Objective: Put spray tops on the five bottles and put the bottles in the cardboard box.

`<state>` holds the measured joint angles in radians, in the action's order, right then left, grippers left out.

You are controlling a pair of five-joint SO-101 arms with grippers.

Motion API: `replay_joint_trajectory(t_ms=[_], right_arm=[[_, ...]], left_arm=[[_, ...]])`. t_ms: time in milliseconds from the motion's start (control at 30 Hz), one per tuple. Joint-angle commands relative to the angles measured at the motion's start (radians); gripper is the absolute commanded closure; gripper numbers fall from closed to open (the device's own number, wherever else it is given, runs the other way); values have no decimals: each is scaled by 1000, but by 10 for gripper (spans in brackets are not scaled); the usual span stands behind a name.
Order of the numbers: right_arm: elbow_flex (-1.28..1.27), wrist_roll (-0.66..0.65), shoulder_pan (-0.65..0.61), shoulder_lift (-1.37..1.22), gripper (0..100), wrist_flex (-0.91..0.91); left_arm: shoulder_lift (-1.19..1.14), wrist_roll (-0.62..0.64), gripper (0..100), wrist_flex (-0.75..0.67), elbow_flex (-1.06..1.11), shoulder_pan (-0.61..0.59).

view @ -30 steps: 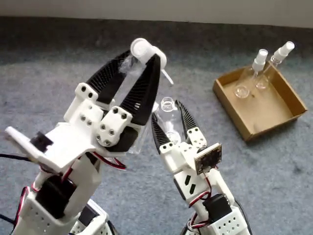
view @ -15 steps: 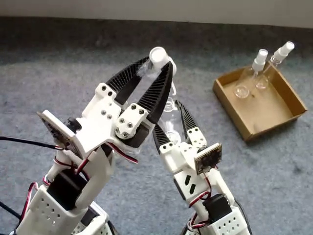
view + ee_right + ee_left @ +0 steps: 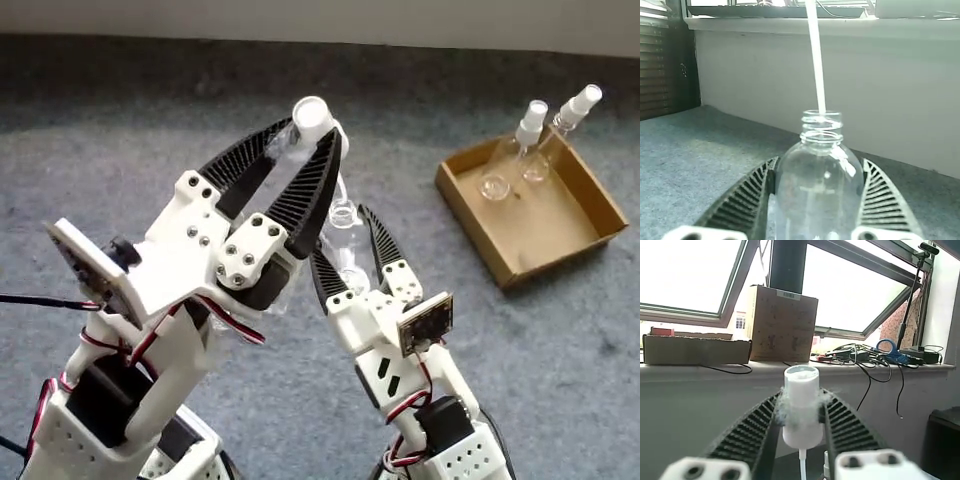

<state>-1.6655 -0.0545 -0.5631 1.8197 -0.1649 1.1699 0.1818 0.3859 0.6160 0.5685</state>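
In the high view, the left gripper (image 3: 308, 140) is raised with its black ribbed fingers pinched narrowly on one white, round-capped spray top (image 3: 312, 115). It sits directly above the clear, round-shouldered bottle (image 3: 343, 225), which the right gripper (image 3: 342, 235) clasps between its own ribbed fingers over the grey carpet (image 3: 120, 150). The right wrist view adds the top's thin white tube (image 3: 815, 60) reaching down to the bottle's threaded open mouth. Well apart on the right arm's side, the shallow cardboard box (image 3: 478, 238) holds two more clear bottles (image 3: 510, 165) capped with white sprayers.
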Motion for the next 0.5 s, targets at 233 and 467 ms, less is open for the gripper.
replay_joint_trajectory(t_ms=[233,467], right_arm=[[-16,6,24,19,839,5],[-16,6,24,19,839,5]], left_arm=[[4,51,995,98,-24,13],[2,118,995,92,131,12]])
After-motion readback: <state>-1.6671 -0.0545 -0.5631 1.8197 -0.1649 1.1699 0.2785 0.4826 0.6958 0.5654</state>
